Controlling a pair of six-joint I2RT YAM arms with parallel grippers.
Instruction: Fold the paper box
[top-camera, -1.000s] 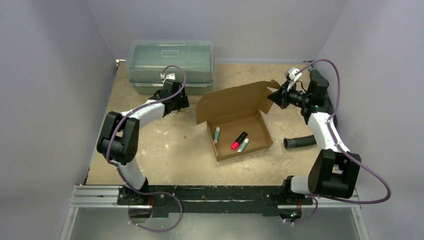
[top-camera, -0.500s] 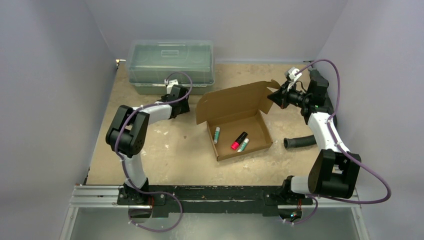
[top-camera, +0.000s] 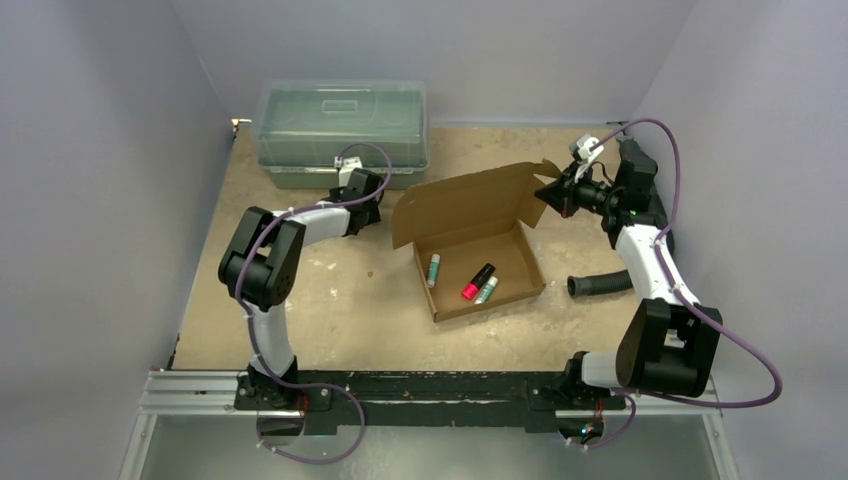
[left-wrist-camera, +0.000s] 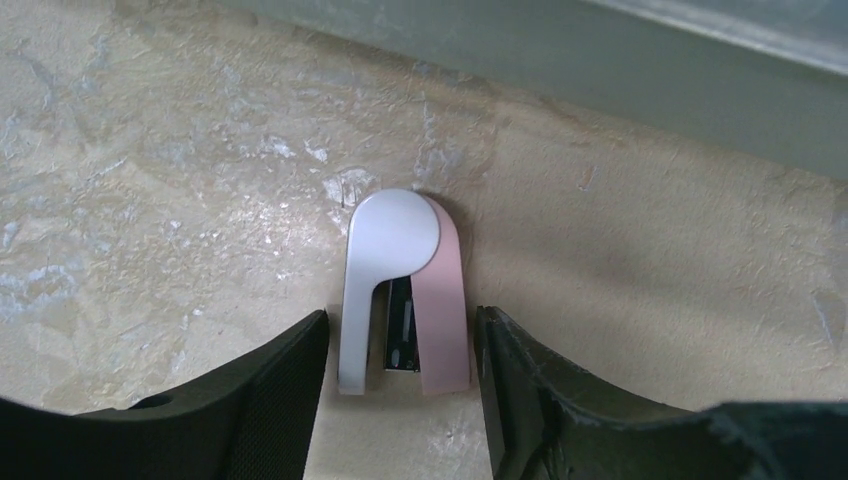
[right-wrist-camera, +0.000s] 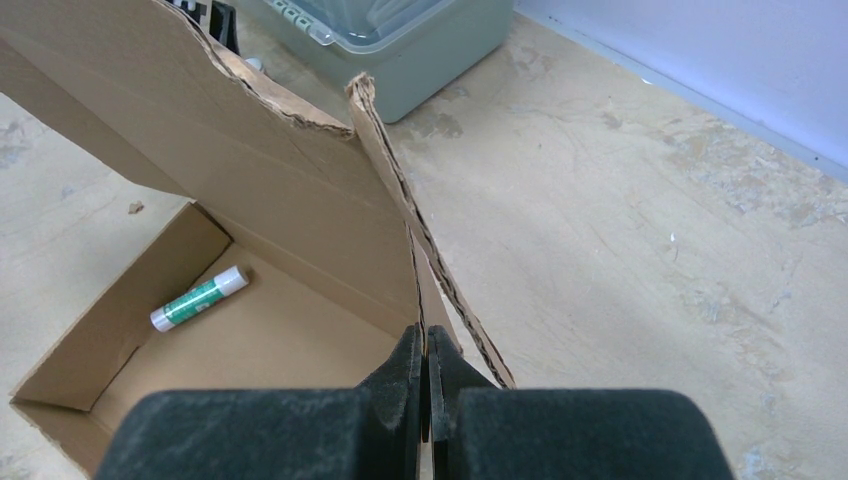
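Top external view, entry one: paper box (top-camera: 500, 255), brown corrugated. The tray is formed and the lid is raised along the far long edge. The long axis is laid roughly across the table (top-camera: 340, 300), from one arm's side to the other.

- **Position:** the box is found leftward of the right gripper (top-camera: 553, 194) and nearer the bases. That gripper's jaws are pressed together on the ragged side flap at the lid's right end.
- **Contents:** three small tubes (top-camera: 477, 281) are held in the tray.
- **Left gripper (left-wrist-camera: 400, 340):** it is placed off the lid's left end, near the box but apart from it. Its jaws are spread either side of a white-and-pink stapler (left-wrist-camera: 400, 260); contact cannot be told.
- **Beyond it:** a greenish lidded bin (top-camera: 340, 130).

Judgement: the right arm is the one attached, so the lid would be swung from there toward the bases, over the tray.
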